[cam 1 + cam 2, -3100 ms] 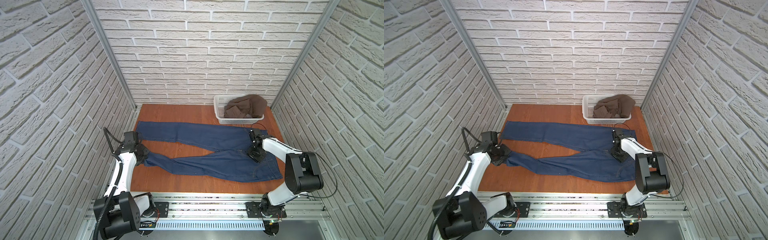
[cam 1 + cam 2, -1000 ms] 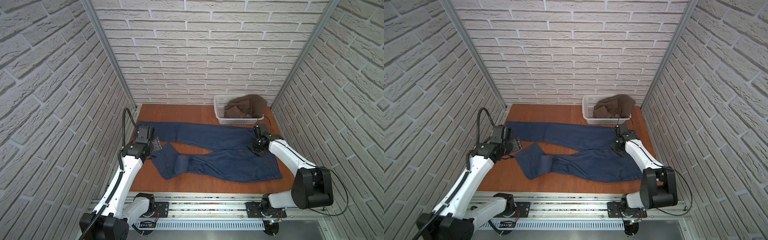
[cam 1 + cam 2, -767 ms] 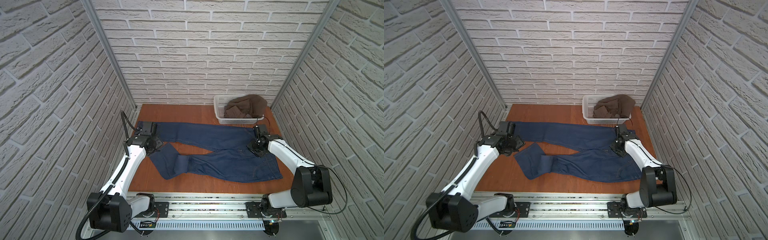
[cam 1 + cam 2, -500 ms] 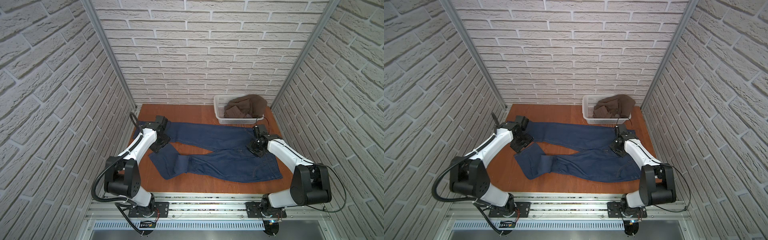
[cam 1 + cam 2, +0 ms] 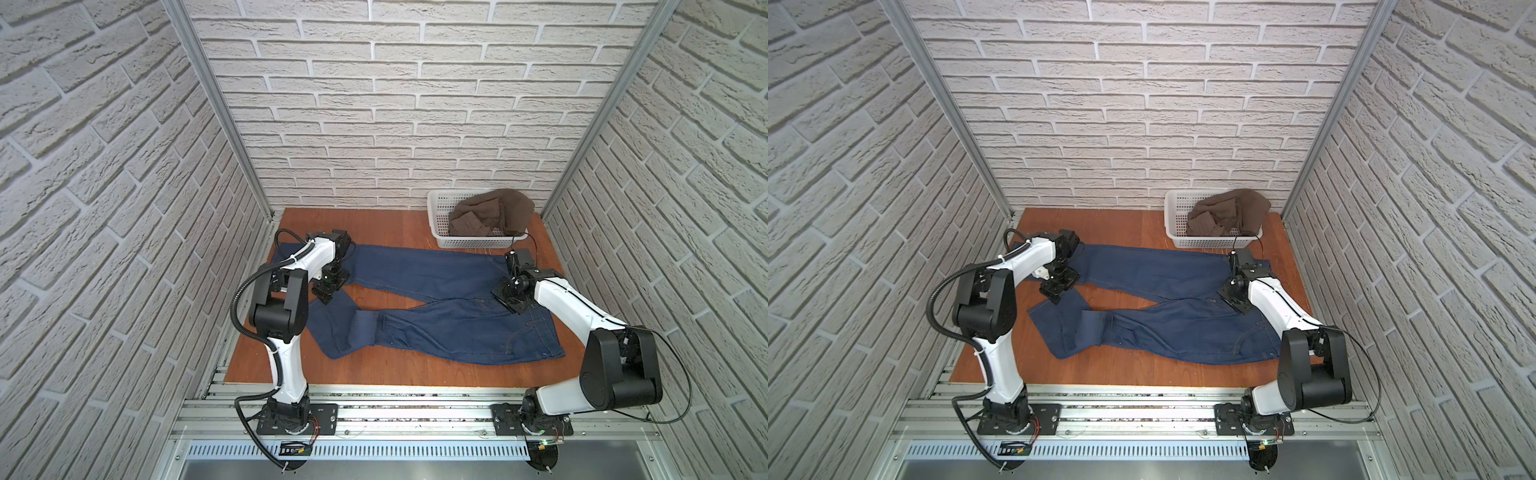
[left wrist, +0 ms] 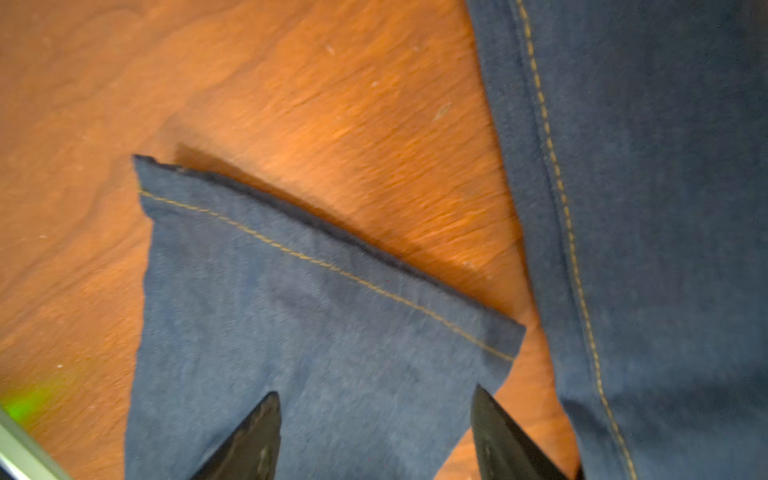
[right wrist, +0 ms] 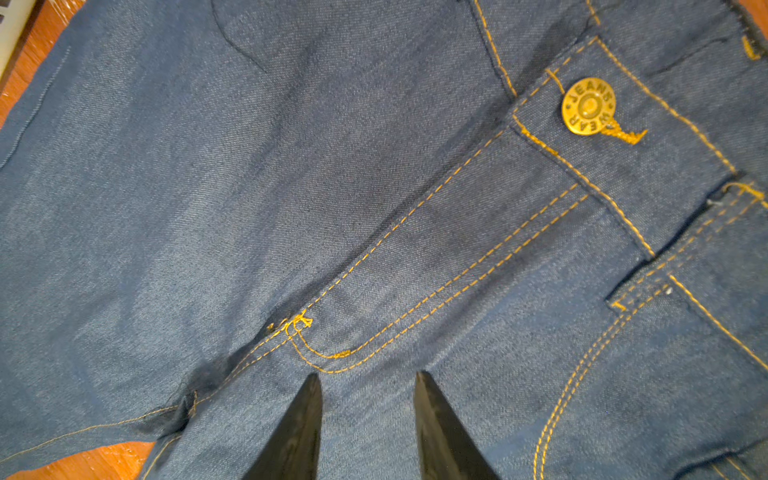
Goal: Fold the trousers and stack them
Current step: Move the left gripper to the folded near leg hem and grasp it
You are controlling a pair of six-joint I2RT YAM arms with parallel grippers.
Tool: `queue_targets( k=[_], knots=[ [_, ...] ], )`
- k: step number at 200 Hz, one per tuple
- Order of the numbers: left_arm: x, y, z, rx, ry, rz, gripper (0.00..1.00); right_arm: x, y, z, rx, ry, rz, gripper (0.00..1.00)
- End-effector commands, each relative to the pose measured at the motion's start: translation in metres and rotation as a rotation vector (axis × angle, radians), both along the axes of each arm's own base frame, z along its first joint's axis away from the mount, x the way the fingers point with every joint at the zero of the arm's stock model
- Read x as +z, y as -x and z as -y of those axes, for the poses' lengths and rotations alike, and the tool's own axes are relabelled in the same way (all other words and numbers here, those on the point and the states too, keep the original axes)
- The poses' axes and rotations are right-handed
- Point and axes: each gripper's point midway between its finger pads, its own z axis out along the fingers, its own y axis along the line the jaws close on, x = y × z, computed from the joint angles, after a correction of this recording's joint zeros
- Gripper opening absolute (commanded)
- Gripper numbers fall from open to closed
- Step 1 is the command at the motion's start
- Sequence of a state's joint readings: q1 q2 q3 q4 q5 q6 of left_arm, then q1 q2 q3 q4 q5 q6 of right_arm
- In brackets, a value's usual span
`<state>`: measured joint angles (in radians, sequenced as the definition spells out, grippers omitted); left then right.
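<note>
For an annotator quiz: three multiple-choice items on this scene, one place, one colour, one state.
1. Where does the basket stand? A) far right of the table B) near left corner C) its centre
2. What colour is the trousers' stitching? A) white B) tan-orange C) red
3. The left gripper is: A) shut on the basket B) out of view C) open over a leg end
Key: 1A, by the back wall at right; 2B, seen in both wrist views; 3C, fingers apart above that leg end.

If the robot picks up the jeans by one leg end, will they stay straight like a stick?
Probably not: the trousers look floppy, since one leg end already lies bent back over itself. They would likely droop and drag. The stitched hem may give a firm pinch.
</note>
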<state>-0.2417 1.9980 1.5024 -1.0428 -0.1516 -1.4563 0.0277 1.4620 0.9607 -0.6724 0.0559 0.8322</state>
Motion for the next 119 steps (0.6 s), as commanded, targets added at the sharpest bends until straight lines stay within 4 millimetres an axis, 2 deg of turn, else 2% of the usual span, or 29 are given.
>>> queue_targets(
  k=[1,51,80,119],
  knots=[
    [0.003,-0.007,0.004,0.01,-0.023,0.002,0.72,0.001,-0.004,0.002,0.006,0.005,0.01,0.39],
    [-0.001,-0.015,0.002,0.01,-0.065,-0.017,0.73,0.002,-0.005,0.003,0.005,0.012,0.012,0.39],
    [-0.018,-0.003,0.0,-0.005,-0.09,-0.105,0.69,0.0,-0.004,0.004,0.002,0.016,0.003,0.39],
    [-0.028,0.003,-0.003,-0.02,-0.094,-0.135,0.61,-0.004,0.0,0.004,-0.008,0.01,0.004,0.39]
  ],
)
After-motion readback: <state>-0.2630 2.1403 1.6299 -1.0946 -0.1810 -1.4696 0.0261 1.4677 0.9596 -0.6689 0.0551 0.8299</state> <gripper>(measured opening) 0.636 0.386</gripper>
